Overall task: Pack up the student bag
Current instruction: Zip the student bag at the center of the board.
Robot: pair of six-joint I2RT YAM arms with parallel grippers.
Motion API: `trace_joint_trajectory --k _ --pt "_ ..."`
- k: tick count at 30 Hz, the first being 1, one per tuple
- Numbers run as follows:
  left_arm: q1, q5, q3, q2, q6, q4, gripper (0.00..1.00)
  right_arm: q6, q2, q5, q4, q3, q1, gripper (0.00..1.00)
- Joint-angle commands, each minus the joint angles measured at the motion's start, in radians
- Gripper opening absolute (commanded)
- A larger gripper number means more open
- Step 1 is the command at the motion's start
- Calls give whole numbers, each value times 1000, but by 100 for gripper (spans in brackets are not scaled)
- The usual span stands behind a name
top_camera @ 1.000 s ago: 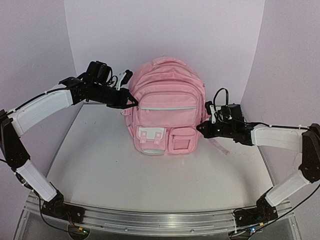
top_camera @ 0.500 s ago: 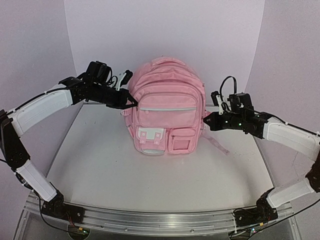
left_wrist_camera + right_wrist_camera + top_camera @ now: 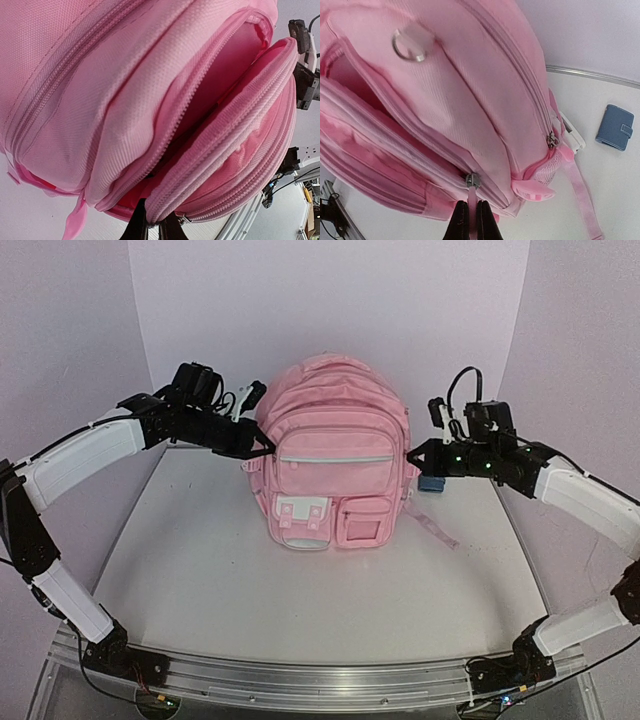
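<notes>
L jaws pinch zip edge [image 3: 167,197], R jaws zip pull [image 3: 471,192] of upright pink student bag [image 3: 335,455], top gaping.

No lettering, brand, number or sign can be read on the student bag [image 3: 335,455] or anywhere else.

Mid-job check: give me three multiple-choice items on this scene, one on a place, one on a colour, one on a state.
1. The blue wallet lies: A) inside the student bag; B) on the table beside it; C) on its top.
2. The small front pocket's flap is: A) black; B) green; C) white.
3. The right gripper is: A) wide open; B) shut on the zip pull; C) clear of the bag.
B: it rests on the tabletop by the bag. C: the flap shows white. B: the pull sits pinched in it.
</notes>
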State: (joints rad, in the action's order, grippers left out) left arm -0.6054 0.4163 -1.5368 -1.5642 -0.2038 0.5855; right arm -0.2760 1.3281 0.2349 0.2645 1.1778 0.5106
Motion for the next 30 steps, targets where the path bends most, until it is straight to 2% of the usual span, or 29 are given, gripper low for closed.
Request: trace_joint_trajectory --k 1,13,30 --pt "0 50 -54 39 27 -44 0 -139 -19 68 -72 126 1 0" --pt "-6 53 -131 -51 24 -58 0 -140 85 123 -71 358 51 0" --pt "-74 33 -213 -134 10 -105 1 -102 373 -92 -53 610 322 0"
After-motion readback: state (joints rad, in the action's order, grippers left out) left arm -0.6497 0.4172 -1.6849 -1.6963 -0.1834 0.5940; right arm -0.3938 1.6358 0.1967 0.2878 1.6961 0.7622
